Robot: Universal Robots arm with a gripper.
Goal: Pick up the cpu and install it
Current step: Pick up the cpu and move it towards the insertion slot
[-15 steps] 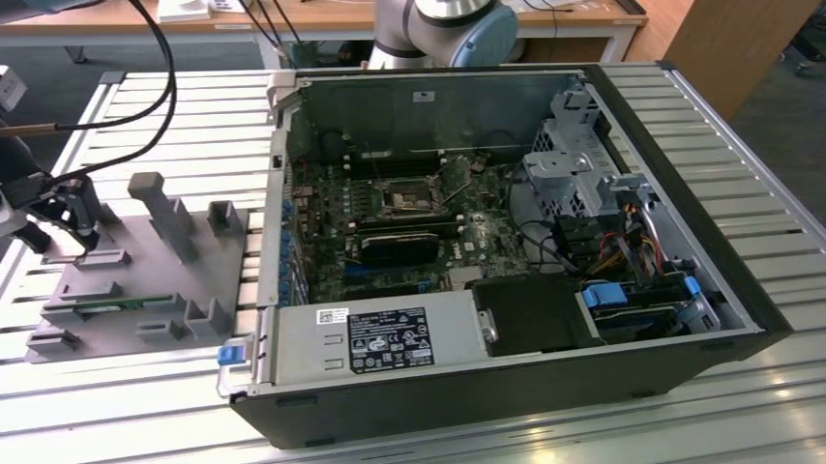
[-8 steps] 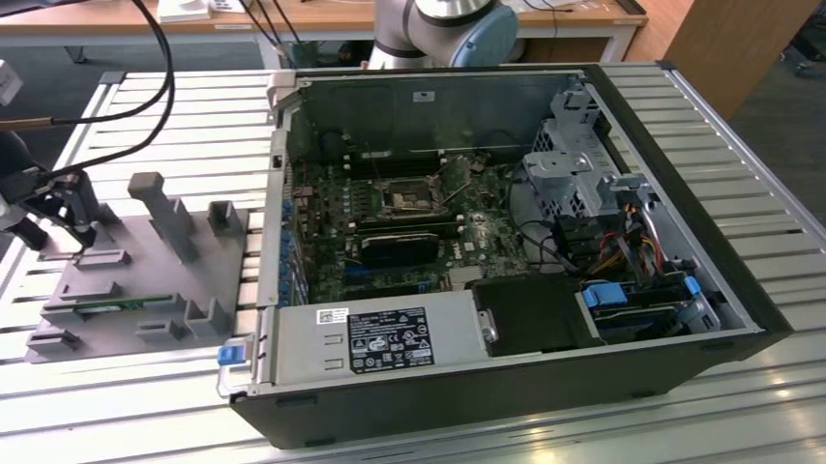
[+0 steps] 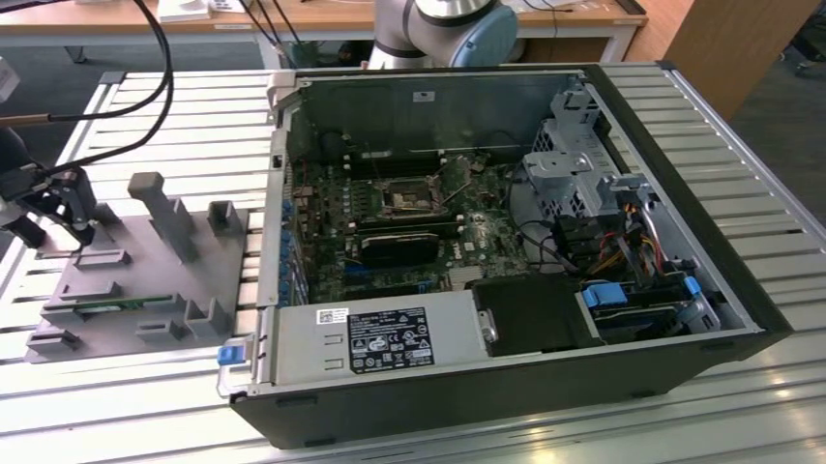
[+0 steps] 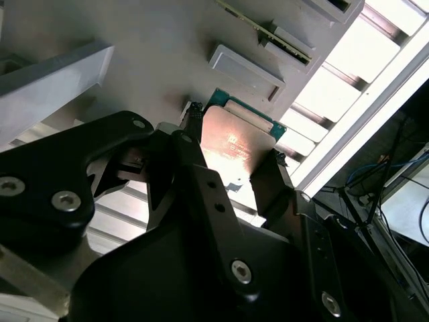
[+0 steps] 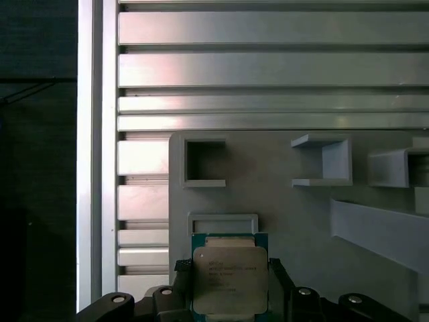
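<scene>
The cpu (image 5: 230, 278) is held over the tray (image 3: 193, 280), set at the computer's (image 3: 387, 106) nine o'clock in the exterior view.

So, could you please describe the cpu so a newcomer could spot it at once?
On the exterior view's left of the open computer case lies a grey fixture tray. At its outer corner, the gripper has its jaws closed on the cpu: a flat square chip with a silver top and green rim, unlike the grey blocks around it.
</scene>
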